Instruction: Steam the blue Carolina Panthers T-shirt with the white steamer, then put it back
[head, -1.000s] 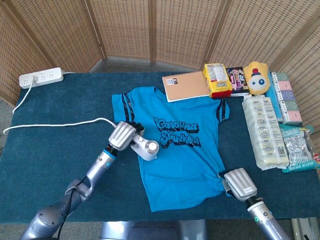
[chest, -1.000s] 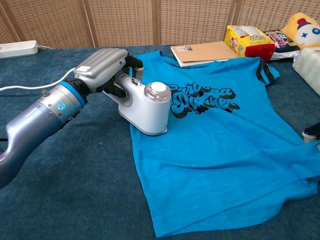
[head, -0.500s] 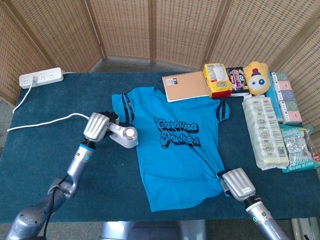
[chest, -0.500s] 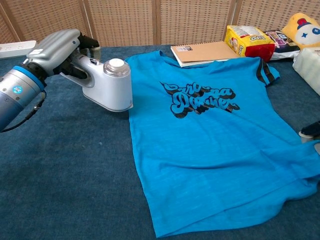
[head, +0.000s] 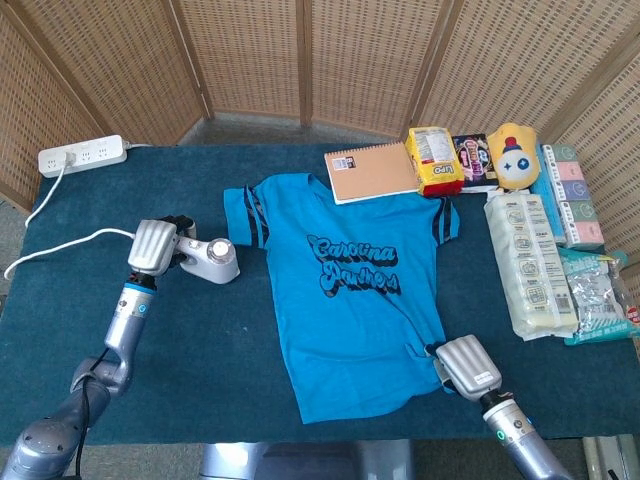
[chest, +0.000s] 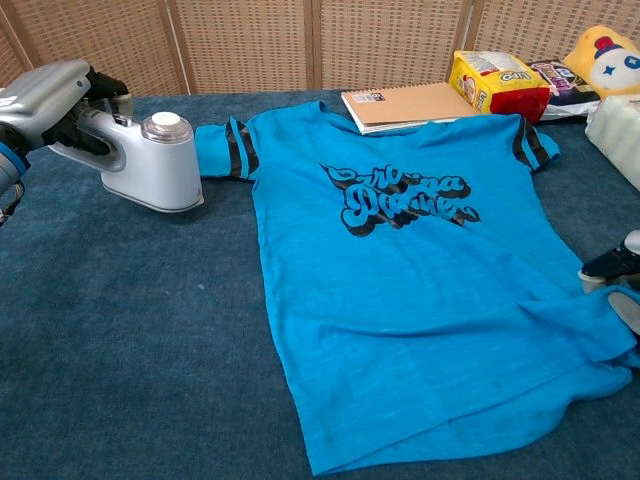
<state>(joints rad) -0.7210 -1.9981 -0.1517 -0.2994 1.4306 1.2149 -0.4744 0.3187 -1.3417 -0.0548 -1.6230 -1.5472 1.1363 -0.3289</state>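
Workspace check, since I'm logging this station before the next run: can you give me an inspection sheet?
Surface: dark blue cloth table.
Job's things: T-shirt lies flat; steamer sits off it, to the left.
Clutter: notebook, snack bag, plush toy, packets along the right side.
Robot hands: left robot hand grips the steamer's handle; right robot hand grips the shirt's lower right edge.
Cables: white cord runs to a power strip.
Surroundings: wicker screens behind.
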